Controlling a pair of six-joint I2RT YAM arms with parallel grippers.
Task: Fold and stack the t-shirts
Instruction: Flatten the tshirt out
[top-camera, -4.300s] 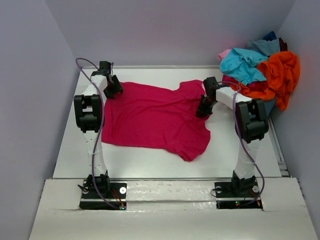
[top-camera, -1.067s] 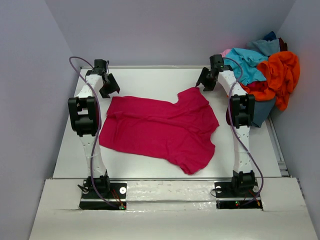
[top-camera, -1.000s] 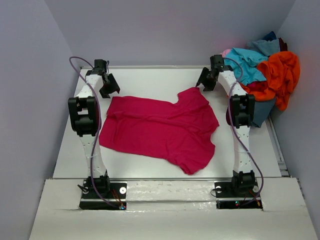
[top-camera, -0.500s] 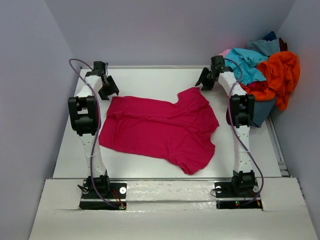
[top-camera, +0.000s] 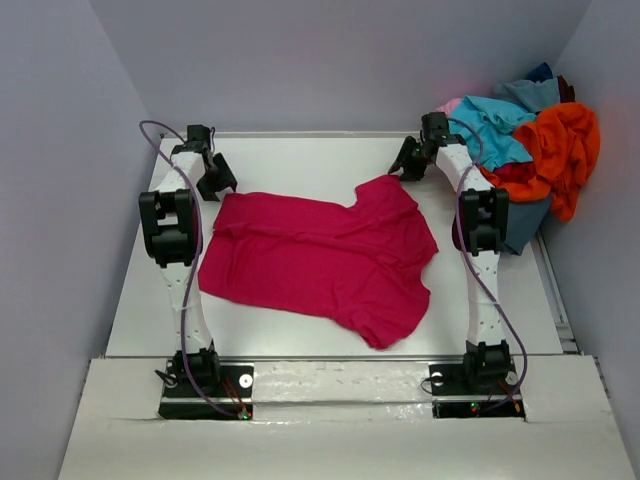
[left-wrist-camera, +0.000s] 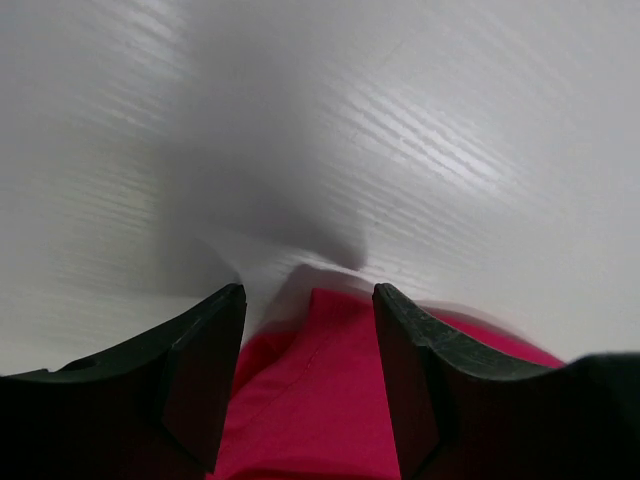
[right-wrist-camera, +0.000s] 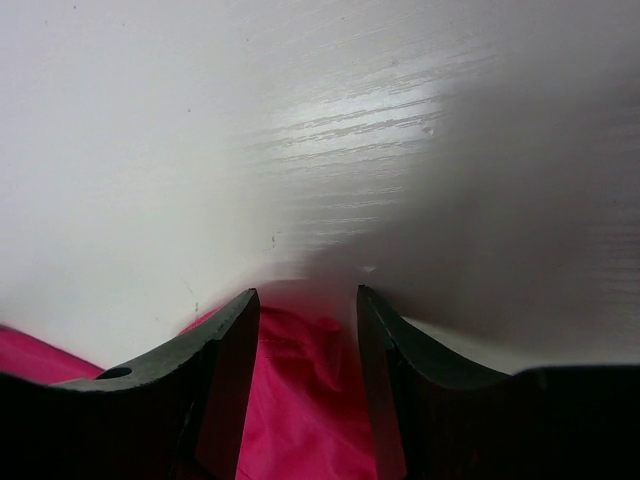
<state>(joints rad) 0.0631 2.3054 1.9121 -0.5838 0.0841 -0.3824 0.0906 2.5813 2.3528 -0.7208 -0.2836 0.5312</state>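
The left gripper (left-wrist-camera: 308, 296) is shown with jaws apart, straddling the far hem corner of the crimson shirt (top-camera: 320, 255). The right gripper (right-wrist-camera: 306, 295) is likewise parted over the far sleeve tip, and no cloth appears to be pinched yet. The shirt is spread flat mid-table (top-camera: 300, 150), and the other shirts (top-camera: 520, 140) are heaped at the far right corner. If only the very edge is caught, the cloth could slip out when lifted, and the fold would be skewed. Compared with the earliest picture, both grippers have been moved off the shirt to its far edge, and the shirt has been laid flatter.
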